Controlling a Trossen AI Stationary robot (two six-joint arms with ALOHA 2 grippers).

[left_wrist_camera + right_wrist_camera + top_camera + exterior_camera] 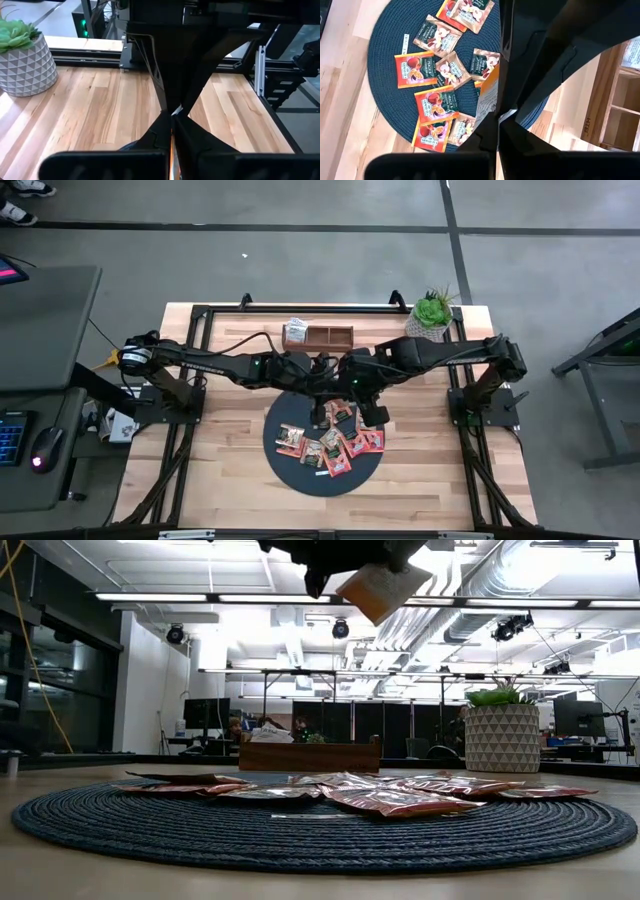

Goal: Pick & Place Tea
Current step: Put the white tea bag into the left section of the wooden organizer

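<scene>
Tea sachets (432, 107): thin, flat foil squares, probably very light and slippery, best pinched at an edge. Printed orange, red and brown-green, they lie overlapping on the dark round mat (285, 470). Right gripper (496, 116) is closed on one orange sachet (383, 590), held above the mat. Left gripper (172, 112) seems pinched closed nearby, contents unclear.

Orange, red and brown-green printed tea sachets (432, 102) on a dark blue woven mat (390, 55); pale wooden desk (100, 105); white geometric-patterned planter (27, 67).
</scene>
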